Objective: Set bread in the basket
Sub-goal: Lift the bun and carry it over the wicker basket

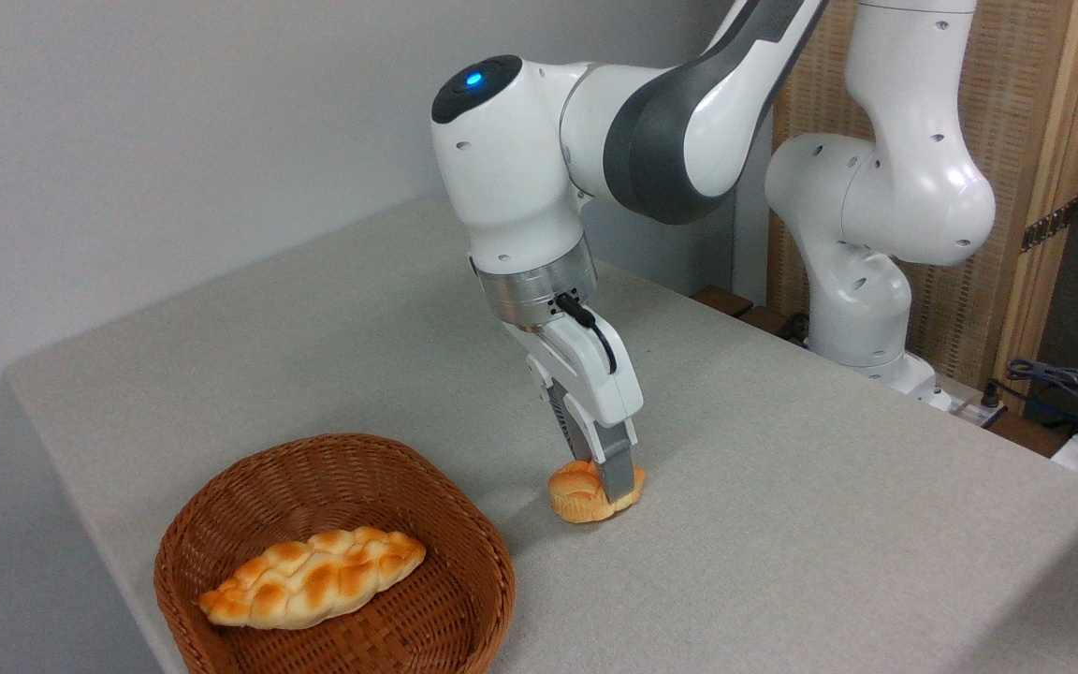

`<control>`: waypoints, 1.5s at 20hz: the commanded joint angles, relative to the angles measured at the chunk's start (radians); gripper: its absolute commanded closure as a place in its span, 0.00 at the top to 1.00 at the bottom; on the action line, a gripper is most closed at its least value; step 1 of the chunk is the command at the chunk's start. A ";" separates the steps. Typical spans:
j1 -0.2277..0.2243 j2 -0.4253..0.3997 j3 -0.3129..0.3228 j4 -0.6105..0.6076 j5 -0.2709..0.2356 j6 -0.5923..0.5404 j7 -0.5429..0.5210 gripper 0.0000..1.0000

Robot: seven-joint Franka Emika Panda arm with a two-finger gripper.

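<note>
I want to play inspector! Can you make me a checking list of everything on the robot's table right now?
Surface: grey cloth-covered table, flat.
Job's things: small bun on the table, right of the basket; not in it yet.
Clutter: long braided loaf lying in the basket.
Grippers: pincer closing around the bun's sides; whether it grips, cannot tell.
Cables: black cable at the wrist; wires at the right edge.
Surroundings: grey wall, woven screen behind.
</note>
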State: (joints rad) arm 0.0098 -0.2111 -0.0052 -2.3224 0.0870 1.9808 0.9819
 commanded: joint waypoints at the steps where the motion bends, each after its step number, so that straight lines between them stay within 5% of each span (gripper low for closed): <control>1: -0.005 -0.022 0.011 -0.008 0.000 -0.016 0.015 0.24; 5: -0.005 -0.014 0.011 0.144 -0.007 -0.183 0.017 0.26; 8: -0.005 0.041 0.011 0.315 -0.094 -0.282 0.006 0.29; 11: -0.005 0.132 0.011 0.496 -0.142 -0.303 -0.040 0.30; 17: -0.004 0.372 -0.006 0.799 -0.153 -0.278 -0.213 0.41; 20: -0.002 0.418 -0.035 0.811 -0.153 -0.190 -0.246 0.94; 21: -0.001 0.436 -0.036 0.811 -0.151 -0.145 -0.247 0.99; 30: 0.006 0.484 -0.078 0.808 -0.150 -0.094 -0.236 1.00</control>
State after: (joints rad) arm 0.0079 0.2629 -0.0704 -1.5322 -0.0495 1.8849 0.7479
